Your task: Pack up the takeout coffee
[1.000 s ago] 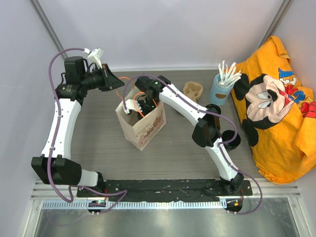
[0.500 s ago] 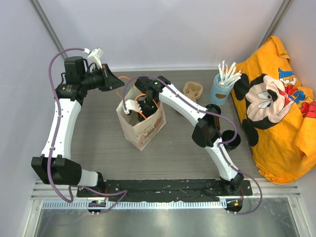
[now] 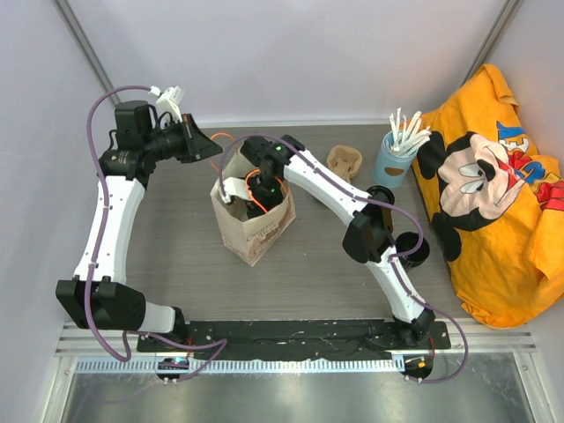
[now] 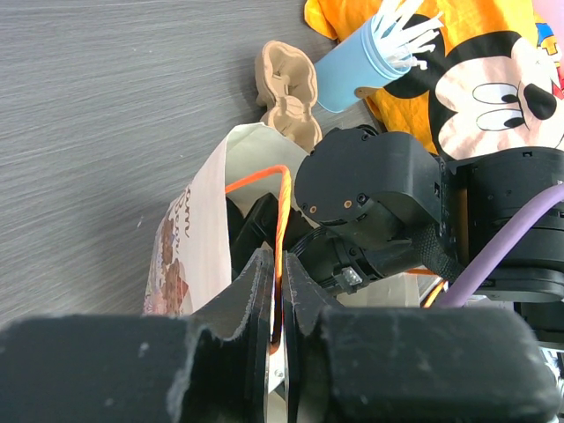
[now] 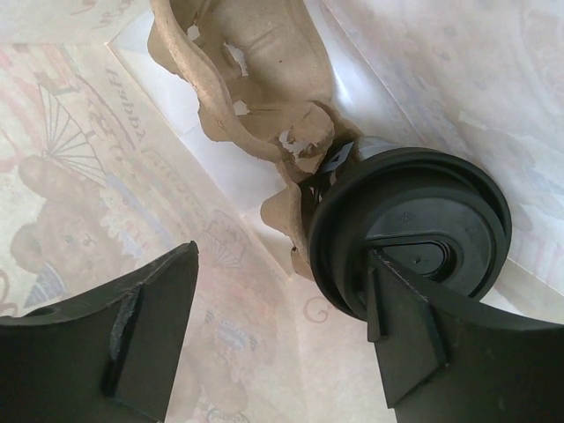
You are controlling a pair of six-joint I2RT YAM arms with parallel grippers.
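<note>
The takeout coffee sat lidded inside the paper bag, pressed against a cardboard carrier that lay toward 11 o'clock of it in the right wrist view. The right gripper reached down into the bag with its fingers spread wide and gripping nothing, one finger overlapping the lid's 6 o'clock edge. The left gripper, at 10 o'clock of the bag, had its fingers pinched narrow on the bag's orange handle.
</note>
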